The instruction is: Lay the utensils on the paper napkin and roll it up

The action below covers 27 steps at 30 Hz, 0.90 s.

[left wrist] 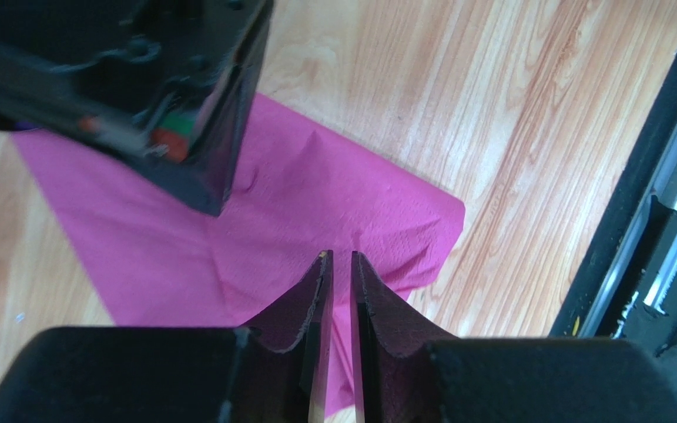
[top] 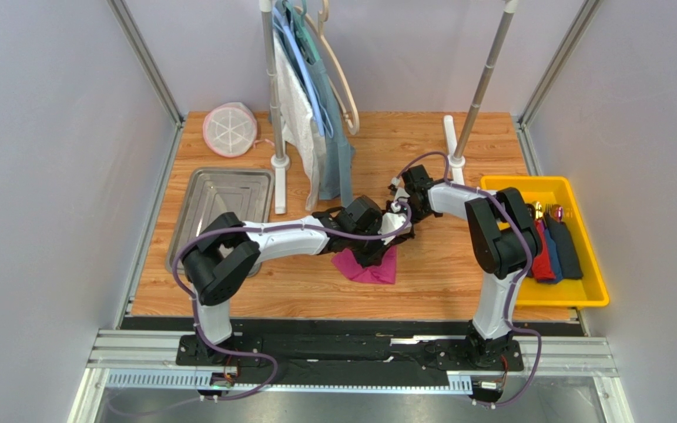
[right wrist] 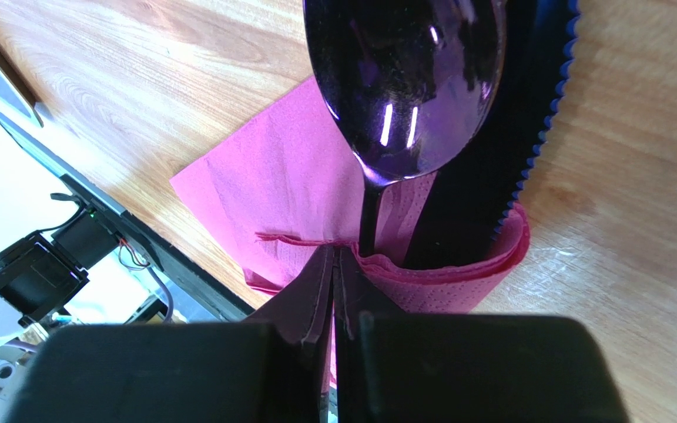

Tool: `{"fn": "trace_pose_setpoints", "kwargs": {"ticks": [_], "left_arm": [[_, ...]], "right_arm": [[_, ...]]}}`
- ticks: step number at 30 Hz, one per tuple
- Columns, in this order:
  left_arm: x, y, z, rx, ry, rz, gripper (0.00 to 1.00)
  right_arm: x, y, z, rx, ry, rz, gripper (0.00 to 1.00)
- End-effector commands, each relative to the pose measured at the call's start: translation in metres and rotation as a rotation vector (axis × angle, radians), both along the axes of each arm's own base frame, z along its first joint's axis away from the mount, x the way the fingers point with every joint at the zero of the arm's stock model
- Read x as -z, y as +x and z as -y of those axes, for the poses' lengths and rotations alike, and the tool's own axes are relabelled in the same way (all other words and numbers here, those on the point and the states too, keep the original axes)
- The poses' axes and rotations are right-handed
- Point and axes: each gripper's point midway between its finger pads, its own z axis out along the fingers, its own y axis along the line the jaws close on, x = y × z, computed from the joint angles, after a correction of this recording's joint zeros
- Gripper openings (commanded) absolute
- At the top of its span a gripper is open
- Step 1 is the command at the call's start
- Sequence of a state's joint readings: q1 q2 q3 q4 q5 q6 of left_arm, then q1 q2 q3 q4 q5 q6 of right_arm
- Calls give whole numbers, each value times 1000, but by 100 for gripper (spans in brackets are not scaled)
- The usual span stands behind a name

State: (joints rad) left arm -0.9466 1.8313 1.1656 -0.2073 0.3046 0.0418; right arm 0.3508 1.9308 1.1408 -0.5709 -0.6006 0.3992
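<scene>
First, from above, the left arm (top: 271, 236) and the right arm (top: 457, 198) meet over the napkin (top: 370, 267), which lies near the middle of the worktop (top: 439, 282). Their heads crowd so close there that one could knock the other, or drag the thin paper sideways, if either moves without care. The cutlery is hidden under them in this view. Then, from the left wrist, the left jaws stand a little apart, with only a thin slit between them and nothing in it, over the near part of the napkin, while the black housing of the right arm covers the far part. I judge that if these jaws go down and close here they may catch only one layer, and the creased paper could tear or lift up instead of rolling. Lastly, from the right wrist, the right jaws are pressed together and seem to pinch the folded edge of the napkin, just where the handle of the spoon (right wrist: 404, 79) goes under the fold. The knife (right wrist: 492, 150) is beside it, and both lie on the napkin with their heads sticking out past it. The fold looks loose, so in rolling the glossy pieces could slide out, or the fold could spring open once the pinch is let go. A hard pull could also rip the paper at the pinch.
</scene>
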Motion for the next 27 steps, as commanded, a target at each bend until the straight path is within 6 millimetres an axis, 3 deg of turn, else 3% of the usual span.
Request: {"fn": "trace_pose_setpoints", "kwargs": {"ticks": [1, 6, 12, 17, 21, 27], "left_arm": [[5, 8, 17, -3, -22, 12, 19], [30, 4, 7, 0, 40, -4, 13], [54, -8, -13, 14, 108, -33, 4], [58, -12, -21, 21, 127, -36, 0], [59, -16, -23, 22, 132, -50, 0], [56, -15, -21, 23, 123, -44, 0]], "right_arm": [[25, -6, 8, -4, -70, -20, 2], [13, -2, 3, -7, -37, -5, 4], [-37, 21, -5, 6, 41, 71, 10], [-66, 24, -3, -1, 71, 113, 12], [-63, 14, 7, 0, 20, 112, 11], [-37, 4, 17, 7, -49, 67, 9]]}}
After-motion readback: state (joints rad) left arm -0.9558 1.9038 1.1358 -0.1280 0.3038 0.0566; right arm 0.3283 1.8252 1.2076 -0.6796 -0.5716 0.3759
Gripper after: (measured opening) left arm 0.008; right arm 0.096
